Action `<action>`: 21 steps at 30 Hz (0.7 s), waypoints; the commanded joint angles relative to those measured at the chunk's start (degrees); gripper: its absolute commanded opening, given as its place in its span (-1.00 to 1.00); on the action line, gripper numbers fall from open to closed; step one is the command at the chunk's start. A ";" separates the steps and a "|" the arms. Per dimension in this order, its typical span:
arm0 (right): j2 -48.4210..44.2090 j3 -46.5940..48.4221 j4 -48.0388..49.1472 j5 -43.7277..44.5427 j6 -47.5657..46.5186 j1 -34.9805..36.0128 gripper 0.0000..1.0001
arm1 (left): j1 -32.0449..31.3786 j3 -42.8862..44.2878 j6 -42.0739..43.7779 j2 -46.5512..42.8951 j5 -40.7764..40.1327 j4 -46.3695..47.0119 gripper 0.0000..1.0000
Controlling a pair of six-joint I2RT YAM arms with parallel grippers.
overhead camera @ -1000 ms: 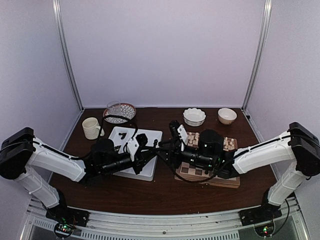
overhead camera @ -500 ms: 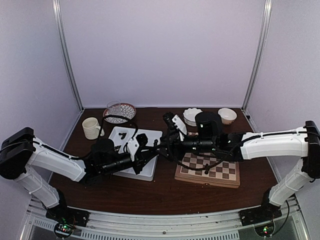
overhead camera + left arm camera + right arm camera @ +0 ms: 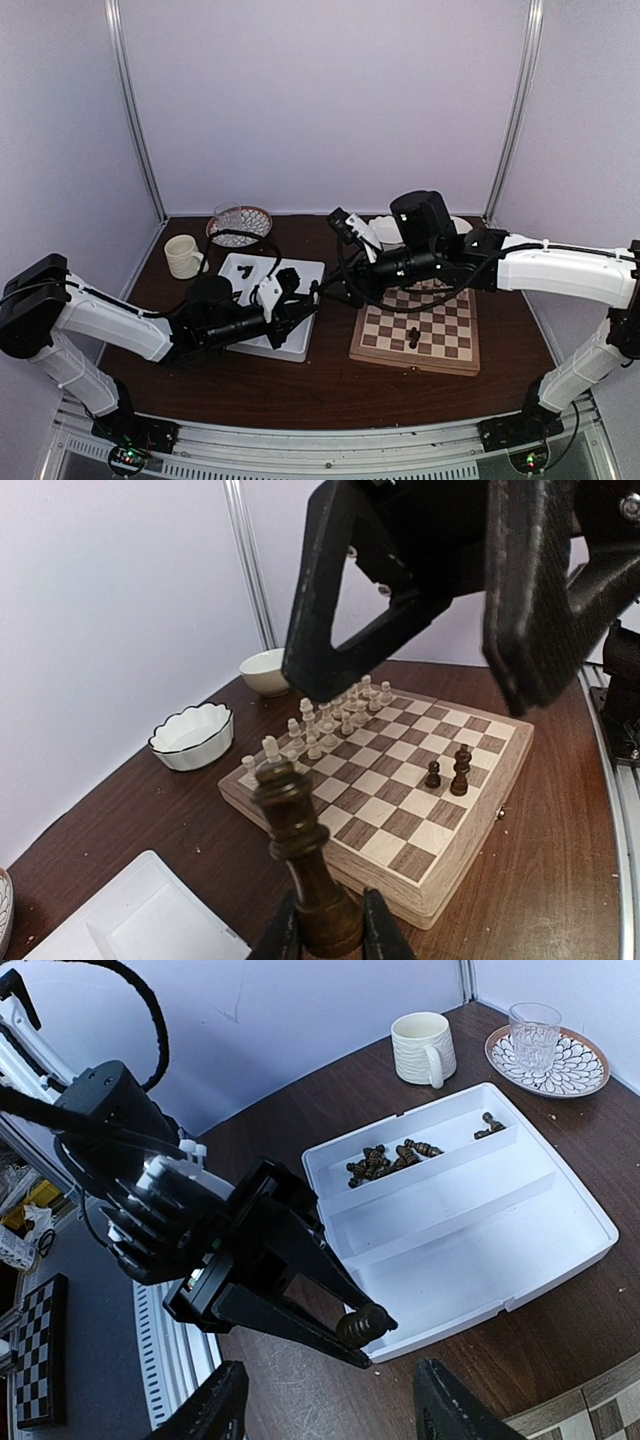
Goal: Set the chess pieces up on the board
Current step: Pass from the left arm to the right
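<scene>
My left gripper [image 3: 325, 935] is shut on the base of a dark brown chess piece [image 3: 300, 840], held upright above the table between tray and board. The right wrist view shows the same piece [image 3: 362, 1325] at the left gripper's [image 3: 385, 1335] tips. My right gripper [image 3: 330, 1415] is open and empty, just in front of that piece; its fingers [image 3: 535, 600] loom above it. The board [image 3: 440, 352] carries two dark pieces [image 3: 448, 770] near one edge and cream pieces [image 3: 330, 720] on the far side. More dark pieces [image 3: 385, 1160] lie in the white tray [image 3: 480, 1220].
A cream mug [image 3: 182, 256] and a glass on a patterned saucer [image 3: 238, 222] stand behind the tray [image 3: 290, 345]. A fluted white bowl [image 3: 190, 735] and a plain bowl [image 3: 265, 670] sit beyond the board. The table's front edge and rail [image 3: 170, 1360] lie close by.
My right arm has lifted off the board and moved slightly away from the left gripper, uncovering two dark pieces on the board. The left gripper has kept still, holding its piece.
</scene>
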 commanded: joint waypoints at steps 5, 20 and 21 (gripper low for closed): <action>2.37 4.40 -8.25 -2.08 0.29 -0.58 0.14 | -1.41 1.80 2.57 0.40 -0.02 -0.02 -0.68; 4.24 4.62 -6.36 -2.42 2.10 -0.67 -0.21 | -2.77 2.31 3.93 0.66 0.12 -0.87 -0.69; 4.27 4.57 -6.33 -2.55 2.12 -0.67 -0.28 | -2.79 2.33 3.93 0.69 0.13 -0.92 -0.69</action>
